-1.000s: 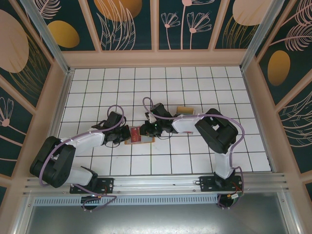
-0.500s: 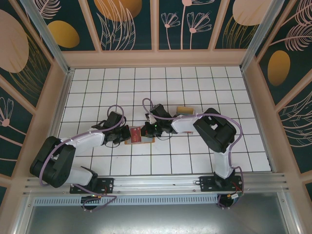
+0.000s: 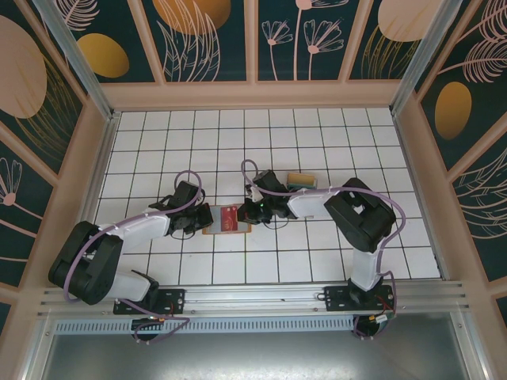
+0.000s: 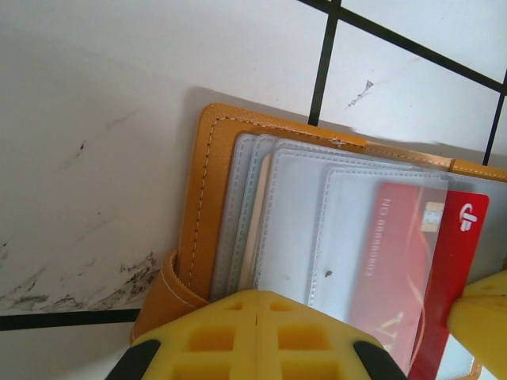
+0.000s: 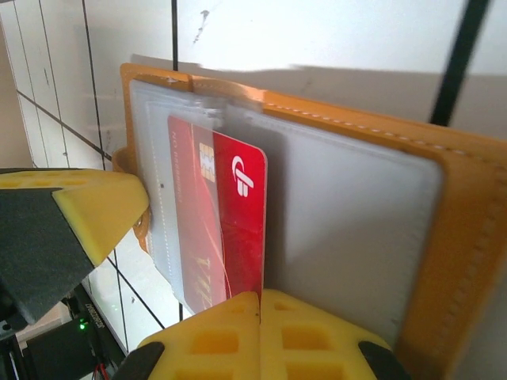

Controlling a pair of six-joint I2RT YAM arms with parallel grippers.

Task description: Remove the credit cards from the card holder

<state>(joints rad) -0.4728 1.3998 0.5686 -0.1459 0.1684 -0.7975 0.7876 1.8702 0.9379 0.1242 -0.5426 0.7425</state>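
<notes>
Presses closed left tool (image 4: 260,309) onto left side of the open card holder (image 4: 202,206) on the table (image 3: 317,261). Pinches the half-out red card (image 5: 230,229) in closed right tool (image 5: 260,317).

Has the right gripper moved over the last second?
Yes: the right gripper, pinching the red card, has shifted right toward the tan block.

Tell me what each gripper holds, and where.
Right gripper pinches the red card by its right long edge. Left gripper is shut against the card holder at its edge; a grip there cannot be told.
</notes>
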